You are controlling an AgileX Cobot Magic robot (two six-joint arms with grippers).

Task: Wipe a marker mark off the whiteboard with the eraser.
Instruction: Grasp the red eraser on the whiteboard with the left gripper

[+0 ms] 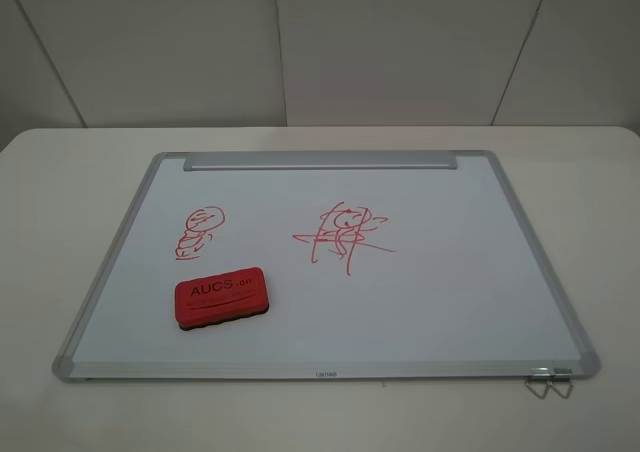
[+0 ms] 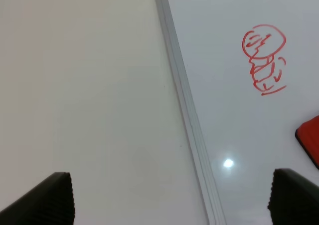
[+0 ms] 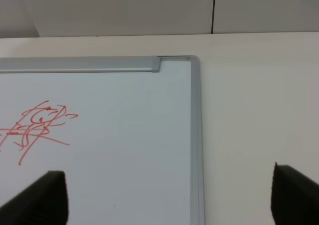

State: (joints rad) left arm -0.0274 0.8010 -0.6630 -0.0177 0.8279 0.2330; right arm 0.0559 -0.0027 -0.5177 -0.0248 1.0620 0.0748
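The whiteboard (image 1: 440, 292) lies flat on the table. On its left half is the small red marker mark (image 1: 200, 230), a round head over squiggly loops. Just in front of the mark, the red eraser (image 1: 220, 297) rests on the board, its printed top facing up. Neither arm appears in the exterior view. The left wrist view shows my left gripper (image 2: 172, 205) open above the board's left frame edge, with the mark (image 2: 265, 58) and a corner of the eraser (image 2: 311, 138) ahead. My right gripper (image 3: 169, 200) is open over the whiteboard (image 3: 124, 135) near its right frame.
A larger red scribble (image 1: 345, 234) with long crossing lines sits mid-board. The silver top rail (image 1: 320, 161) runs along the far edge. A metal clip (image 1: 548, 380) hangs at the near right corner. Cream table (image 1: 60, 202) surrounds the board, with a wall behind.
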